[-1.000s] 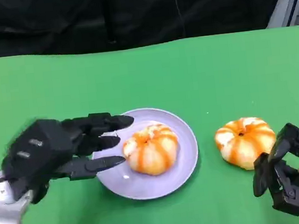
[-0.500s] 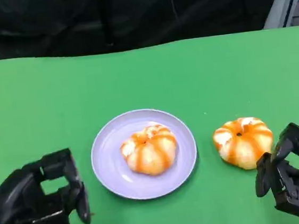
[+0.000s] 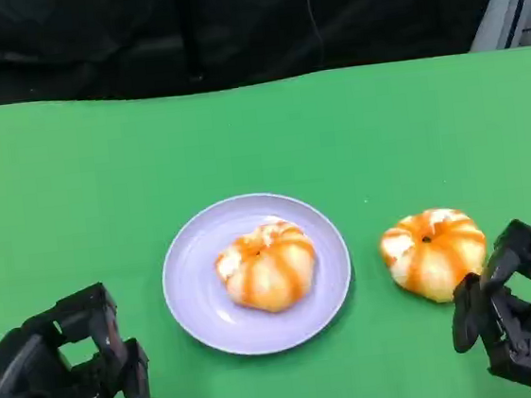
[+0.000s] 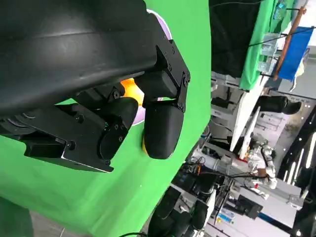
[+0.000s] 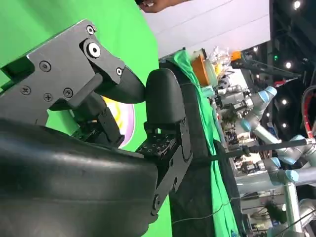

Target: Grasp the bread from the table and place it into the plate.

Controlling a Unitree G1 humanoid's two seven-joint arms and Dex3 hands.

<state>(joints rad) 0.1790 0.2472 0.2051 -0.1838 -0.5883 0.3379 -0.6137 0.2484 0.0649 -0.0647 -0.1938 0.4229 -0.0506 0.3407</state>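
Left hand (image 3: 61,377): positioned at the near left corner of the green table (image 3: 74,181), fingers curled inward, nothing held. It sits apart from the plate (image 3: 192,292), which lies to its right and slightly farther away. From the left wrist view, the same hand (image 4: 123,106) appears as a black shell with curled fingers (image 4: 160,128), with green cloth and a sliver of plate and orange bread behind them.

Right hand (image 3: 526,324): positioned at the near right edge of the table, fingers likewise curled in, grasping nothing. It sits just beside and nearer than the second bread roll (image 3: 434,253); contact between the two cannot be determined. From the right wrist view, the hand (image 5: 118,108) shows curled fingers (image 5: 165,103) over the green cloth.

Bread on the plate (image 3: 267,265): a round orange-and-white striped roll, resting slightly right of the plate centre. The plate is pale lilac and round, and lies flat near the middle of the table.

The second roll, of the same striped pattern, lies directly on the cloth to the right of the plate, close to its rim but not touching it
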